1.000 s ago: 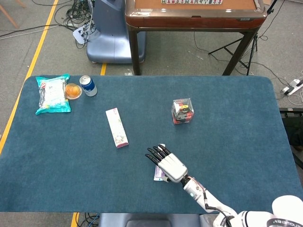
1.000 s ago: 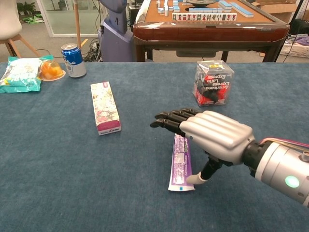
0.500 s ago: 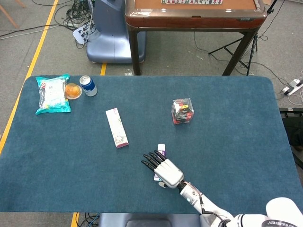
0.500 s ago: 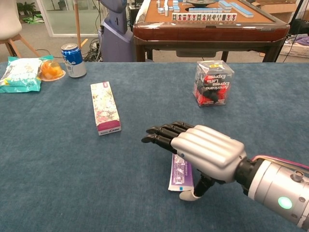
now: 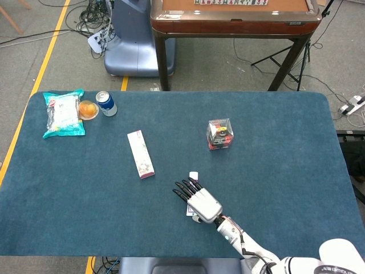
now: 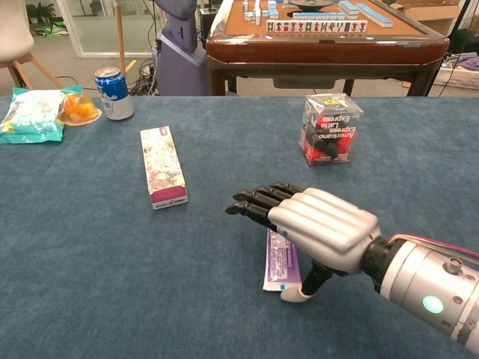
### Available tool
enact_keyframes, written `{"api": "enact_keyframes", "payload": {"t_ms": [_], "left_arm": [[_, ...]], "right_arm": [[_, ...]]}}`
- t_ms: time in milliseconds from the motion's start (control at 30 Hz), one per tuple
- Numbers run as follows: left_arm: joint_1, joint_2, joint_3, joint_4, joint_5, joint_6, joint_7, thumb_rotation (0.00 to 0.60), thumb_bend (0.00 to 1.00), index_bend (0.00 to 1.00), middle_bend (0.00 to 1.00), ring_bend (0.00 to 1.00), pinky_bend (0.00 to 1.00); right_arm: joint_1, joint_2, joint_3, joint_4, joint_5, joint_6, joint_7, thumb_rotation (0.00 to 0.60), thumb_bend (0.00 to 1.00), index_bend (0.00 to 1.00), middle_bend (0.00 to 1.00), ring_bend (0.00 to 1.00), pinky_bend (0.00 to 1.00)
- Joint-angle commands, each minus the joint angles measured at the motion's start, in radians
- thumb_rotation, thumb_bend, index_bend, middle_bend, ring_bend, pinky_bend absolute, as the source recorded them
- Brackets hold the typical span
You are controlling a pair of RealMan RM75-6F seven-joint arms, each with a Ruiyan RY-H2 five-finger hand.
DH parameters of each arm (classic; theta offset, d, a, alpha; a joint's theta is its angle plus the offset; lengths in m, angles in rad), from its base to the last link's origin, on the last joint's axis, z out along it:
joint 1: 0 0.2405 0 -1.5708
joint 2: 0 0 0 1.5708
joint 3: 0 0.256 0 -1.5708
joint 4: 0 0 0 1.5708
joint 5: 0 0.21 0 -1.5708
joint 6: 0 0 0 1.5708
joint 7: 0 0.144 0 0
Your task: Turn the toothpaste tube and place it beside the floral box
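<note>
1. head view: the right hand [image 5: 201, 201], silver-backed with black fingers, lies palm down over the flat purple-and-white toothpaste tube [image 5: 193, 176] near the front middle of the dark blue cloth-covered table [image 5: 285, 171]. only the tube's white far end and a sliver by the palm show. half a second ago the hand sat a touch further left and nearer; now it has shifted slightly back toward the tube's far end.
2. head view: the long narrow floral box [image 5: 140, 154] lies flat, well apart to the left of the tube, unmoved. a clear cube box with red and black contents [image 5: 220, 133] stands further back on the right.
3. chest view: the right hand [image 6: 314, 224] has its fingers [image 6: 258, 202] stretched forward and close together above the tube [image 6: 281, 262], and the thumb reaches down to the tube's near right corner. whether it pinches the tube i cannot tell. compared with before, the hand sits a little higher and further right, and the tube has slid slightly away.
4. chest view: the floral box [image 6: 163, 165] lies left of the hand. the blue drink can [image 6: 114, 93], an orange fruit cup [image 6: 78, 108] and a teal snack bag [image 6: 34, 112] sit at the far left.
5. the left hand shows in neither view.
</note>
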Motion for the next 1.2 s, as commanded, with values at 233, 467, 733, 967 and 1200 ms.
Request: {"api": "enact_keyframes", "payload": {"t_ms": [233,467,733,967,1200], "left_arm": [[-0.001,-0.001,0.001,0.001,0.0,-0.003,0.003,0.6,0.24,0.66,0.61,0.44,0.51],[-0.001,-0.001,0.0,0.001,-0.003,-0.004,0.004,0.6,0.24,0.66,0.61,0.44,0.51],[-0.001,-0.001,0.0,0.001,-0.005,-0.007,0.003,0.6,0.24,0.66,0.61,0.44,0.51],[-0.001,-0.002,-0.001,0.004,-0.009,-0.012,-0.001,0.6,0.24,0.66,0.61,0.44,0.51],[-0.002,-0.002,-0.001,0.005,-0.01,-0.015,-0.005,0.6,0.24,0.66,0.61,0.44,0.51]], "right_arm": [[0.003,-0.001,0.025,0.017,0.019,0.002,-0.01,0.6,0.0,0.09,0.0,0.0,0.06],[0.011,-0.002,0.049,0.031,0.037,0.001,-0.022,0.6,0.0,0.09,0.0,0.0,0.06],[0.02,0.0,0.074,0.048,0.065,-0.007,-0.038,0.6,0.0,0.09,0.0,0.0,0.06],[0.03,-0.006,0.085,0.069,0.082,-0.016,-0.033,0.6,0.0,0.09,0.0,0.0,0.06],[0.039,-0.013,0.098,0.095,0.095,-0.017,-0.028,0.6,0.0,0.09,0.0,0.0,0.06]]}}
